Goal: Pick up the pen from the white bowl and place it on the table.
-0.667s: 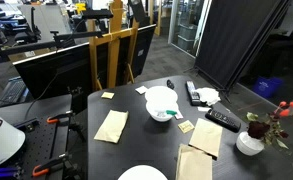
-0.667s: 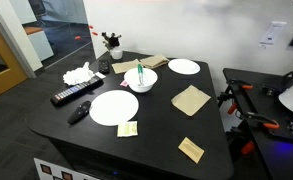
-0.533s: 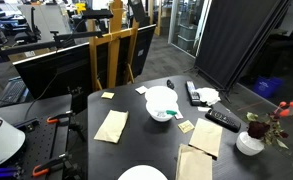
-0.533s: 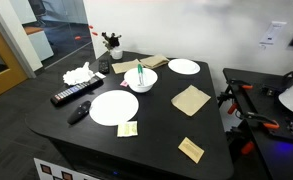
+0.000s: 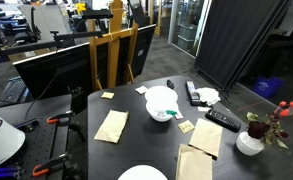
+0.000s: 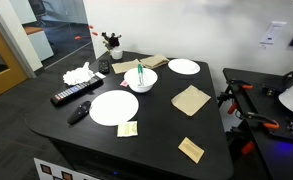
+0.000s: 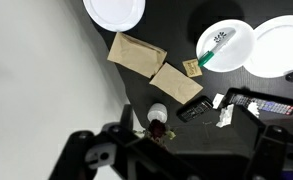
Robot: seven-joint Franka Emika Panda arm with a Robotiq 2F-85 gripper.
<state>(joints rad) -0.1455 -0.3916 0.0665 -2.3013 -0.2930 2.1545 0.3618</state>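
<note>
On the table (image 6: 158, 128), a dark top with a rounded edge, the white bowl (image 6: 141, 81) stands near the middle, just beside a large white plate (image 6: 114, 107). The pen (image 6: 139, 72) is in the bowl, leaning against its rim with the upper end standing above it. In an exterior view the bowl (image 5: 162, 111) sits in front of the plate (image 5: 161, 96), with the green pen (image 5: 171, 113) at its side. From the wrist view, looking down from high above, the bowl (image 7: 224, 45) lies between two white plates, one of them (image 7: 278, 45) close beside it and the other (image 7: 114, 10) well apart near the top edge; the pen (image 7: 212, 54) slants across the bowl's inside. Two tan napkins (image 7: 136, 55) lie side by side on the dark table (image 7: 166, 25), with a sugar packet (image 7: 192, 67) between them and the bowl. A black remote (image 7: 261, 103) lies near a crumpled white paper (image 7: 223, 115), and a small white vase (image 7: 158, 118) with dark flowers stands near the gripper. The gripper (image 7: 178, 142) shows in the wrist view, dark and blurred along the bottom edge; its jaws stand wide apart with nothing held between them, well above the table and away from the bowl.
</note>
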